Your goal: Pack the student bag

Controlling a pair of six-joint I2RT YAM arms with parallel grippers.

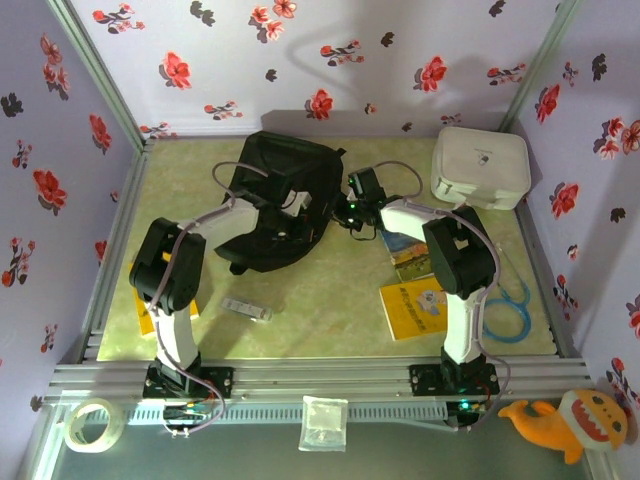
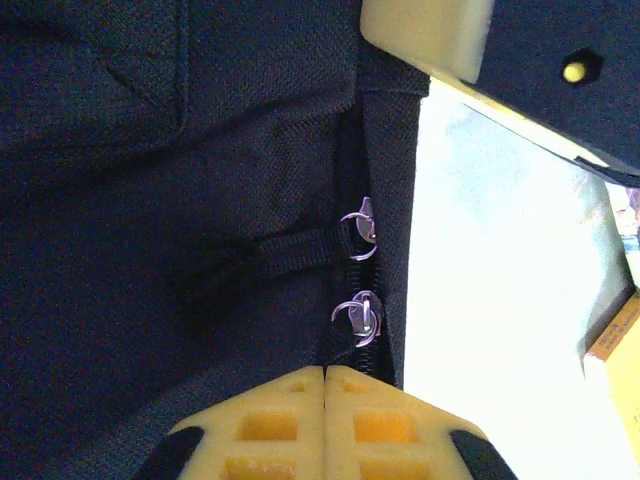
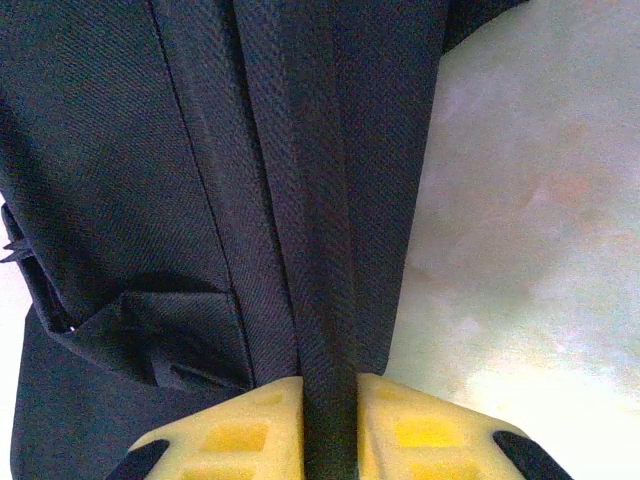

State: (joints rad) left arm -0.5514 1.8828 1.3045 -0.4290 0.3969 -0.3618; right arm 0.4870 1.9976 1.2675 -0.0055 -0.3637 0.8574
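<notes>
The bag (image 1: 285, 195) lies back-centre on the worktop (image 1: 330, 310). The right tool (image 3: 330, 390) straddles its strap (image 3: 310, 250). The left tool (image 2: 325, 400), pressed together, sits by the zip pulls (image 2: 358, 320). A hard tug could slip the strap free.

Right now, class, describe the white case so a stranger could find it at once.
Look to the far right corner of the green table, under the flowered wall. The white case sits there, right of the black student bag; it alone is pale, rounded and smooth-sided.
</notes>
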